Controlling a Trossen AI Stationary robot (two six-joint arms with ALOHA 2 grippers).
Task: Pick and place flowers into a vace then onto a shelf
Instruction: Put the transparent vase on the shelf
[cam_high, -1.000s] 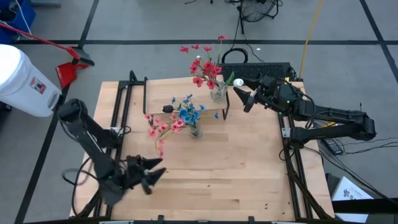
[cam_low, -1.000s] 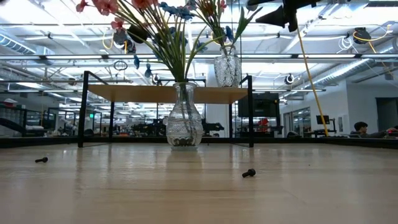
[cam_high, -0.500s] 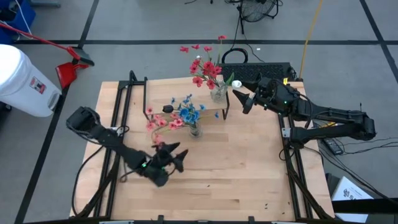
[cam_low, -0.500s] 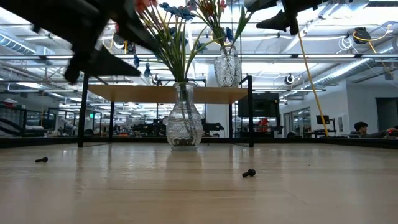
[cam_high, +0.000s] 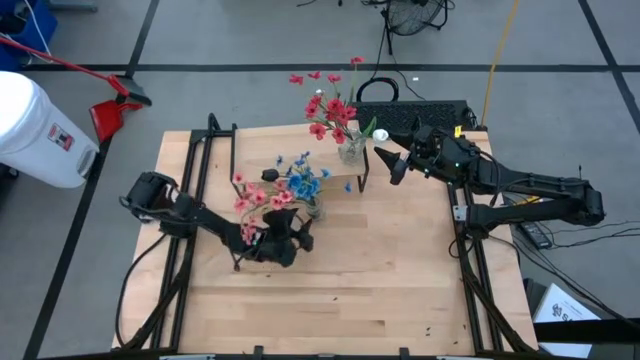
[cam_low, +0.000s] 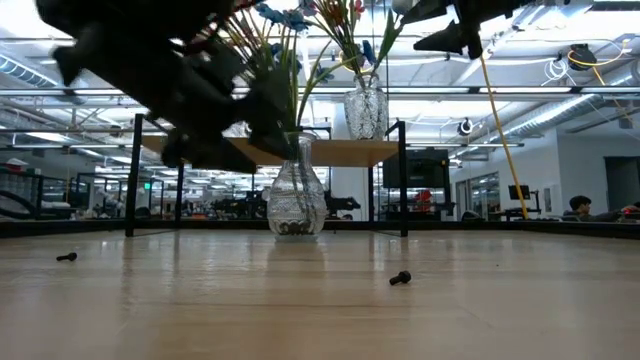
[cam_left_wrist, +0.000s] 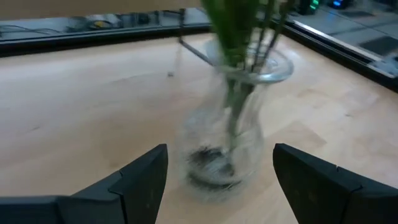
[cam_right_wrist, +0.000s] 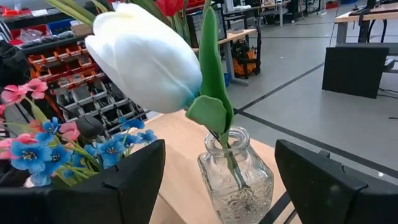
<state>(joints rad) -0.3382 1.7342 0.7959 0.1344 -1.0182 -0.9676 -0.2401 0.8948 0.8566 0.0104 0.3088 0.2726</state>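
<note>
Closing on the round glass vase of pink and blue flowers on the tabletop just before the shelf, the left gripper stands wide open, empty – a fast approach could topple it; the right gripper, open and empty, hovers beside the shelf's vase

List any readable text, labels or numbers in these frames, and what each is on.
No text can be read in any view.
White bin beside the table: a red and dark label, print too small to read.
Paper sheet on the floor by the right arm: markings too small to read.
Vases, flowers and shelf: no labels visible.
</note>
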